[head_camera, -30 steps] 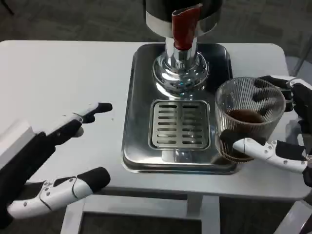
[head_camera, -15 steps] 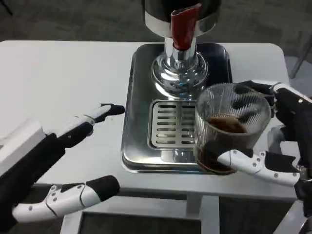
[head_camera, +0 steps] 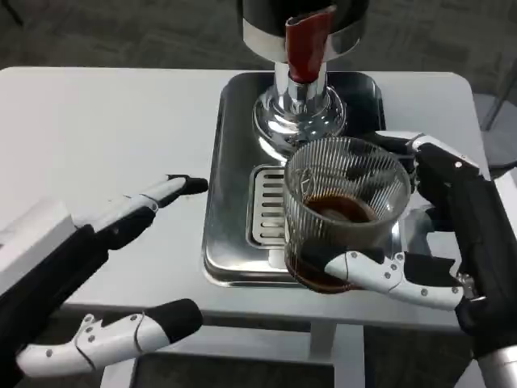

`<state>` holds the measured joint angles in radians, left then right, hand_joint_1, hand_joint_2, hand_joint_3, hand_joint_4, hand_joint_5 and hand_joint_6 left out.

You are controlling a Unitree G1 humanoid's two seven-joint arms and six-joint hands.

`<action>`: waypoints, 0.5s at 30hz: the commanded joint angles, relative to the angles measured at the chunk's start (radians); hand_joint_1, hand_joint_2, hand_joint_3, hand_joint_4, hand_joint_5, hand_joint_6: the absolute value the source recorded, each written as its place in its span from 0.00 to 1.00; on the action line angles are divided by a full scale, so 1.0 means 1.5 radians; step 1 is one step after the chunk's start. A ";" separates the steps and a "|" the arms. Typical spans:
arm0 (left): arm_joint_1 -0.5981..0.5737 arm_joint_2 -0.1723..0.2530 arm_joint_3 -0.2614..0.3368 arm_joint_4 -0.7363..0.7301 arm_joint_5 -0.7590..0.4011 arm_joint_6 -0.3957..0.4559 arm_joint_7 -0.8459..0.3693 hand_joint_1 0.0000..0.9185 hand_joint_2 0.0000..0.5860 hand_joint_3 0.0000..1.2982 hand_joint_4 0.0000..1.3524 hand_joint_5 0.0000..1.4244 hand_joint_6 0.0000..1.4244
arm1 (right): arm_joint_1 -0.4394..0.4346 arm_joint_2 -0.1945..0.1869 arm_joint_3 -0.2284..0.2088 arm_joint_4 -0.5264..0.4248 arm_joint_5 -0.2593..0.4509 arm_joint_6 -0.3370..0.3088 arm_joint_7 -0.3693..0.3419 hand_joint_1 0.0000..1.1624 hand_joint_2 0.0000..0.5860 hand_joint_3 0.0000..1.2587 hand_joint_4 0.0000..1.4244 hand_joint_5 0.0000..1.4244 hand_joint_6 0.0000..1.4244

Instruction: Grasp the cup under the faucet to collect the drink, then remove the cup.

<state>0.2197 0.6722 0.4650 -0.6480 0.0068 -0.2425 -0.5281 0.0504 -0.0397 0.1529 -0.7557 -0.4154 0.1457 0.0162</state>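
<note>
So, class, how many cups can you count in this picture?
1. The ribbed glass cup, holding dark drink, is gripped by the right hand above the metal tray, in front of the dispenser.

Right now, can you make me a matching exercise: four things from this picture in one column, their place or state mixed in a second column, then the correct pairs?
Things:
1. cup
2. left hand
3. tap handle
4. tray

Place or state:
A. red, at the top of the picture
B. holds nothing, fingers apart
C. metal, lies on the white table
D. ribbed glass with dark drink, held by the right hand

Pairs: 1-D, 2-B, 3-A, 4-C
</note>
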 commanded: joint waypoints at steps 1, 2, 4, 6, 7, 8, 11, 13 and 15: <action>0.004 0.021 0.001 -0.029 -0.001 0.014 -0.023 0.00 0.19 0.08 0.01 0.06 0.15 | -0.011 0.010 0.010 -0.013 0.000 -0.007 -0.005 0.83 0.27 0.82 0.84 1.00 1.00; 0.001 0.027 -0.002 -0.036 0.002 0.017 -0.027 0.00 0.19 0.08 0.01 0.06 0.15 | -0.012 0.008 0.009 -0.013 -0.001 -0.007 -0.004 0.83 0.27 0.82 0.84 1.00 1.00; -0.006 0.037 -0.006 -0.049 0.010 0.025 -0.033 0.00 0.19 0.08 0.01 0.06 0.15 | -0.008 0.003 0.006 -0.016 0.000 -0.007 0.001 0.83 0.27 0.82 0.84 1.00 1.00; -0.008 0.043 -0.008 -0.063 0.018 0.030 -0.039 0.00 0.20 0.08 0.01 0.06 0.15 | -0.001 -0.002 0.002 -0.022 0.003 -0.008 0.005 0.83 0.27 0.82 0.84 1.00 1.00; -0.008 0.044 -0.008 -0.068 0.020 0.031 -0.040 0.00 0.20 0.08 0.01 0.05 0.15 | 0.005 -0.005 0.000 -0.026 0.004 -0.009 0.008 0.83 0.27 0.82 0.84 1.00 1.00; -0.005 0.044 -0.008 -0.072 0.023 0.032 -0.042 0.00 0.20 0.08 0.01 0.05 0.15 | 0.010 -0.008 -0.002 -0.030 0.005 -0.010 0.011 0.83 0.27 0.82 0.84 1.00 1.00; 0.006 0.044 -0.004 -0.086 0.039 0.031 -0.047 0.00 0.20 0.07 0.00 0.05 0.14 | 0.023 -0.014 -0.006 -0.038 0.009 -0.013 0.019 0.83 0.27 0.82 0.84 1.00 1.00; 0.011 0.044 -0.001 -0.094 0.048 0.032 -0.049 0.00 0.20 0.07 0.00 0.04 0.14 | 0.031 -0.019 -0.007 -0.043 0.011 -0.015 0.025 0.83 0.27 0.82 0.84 1.00 1.00; 0.014 0.042 0.004 -0.100 0.055 0.033 -0.049 0.00 0.20 0.07 0.00 0.04 0.13 | 0.037 -0.023 -0.009 -0.046 0.014 -0.017 0.028 0.83 0.27 0.82 0.84 1.00 1.00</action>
<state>0.2231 0.7297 0.4567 -0.7763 0.0705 -0.1951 -0.5891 0.0965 -0.0737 0.1396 -0.7852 -0.4107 0.1471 0.0529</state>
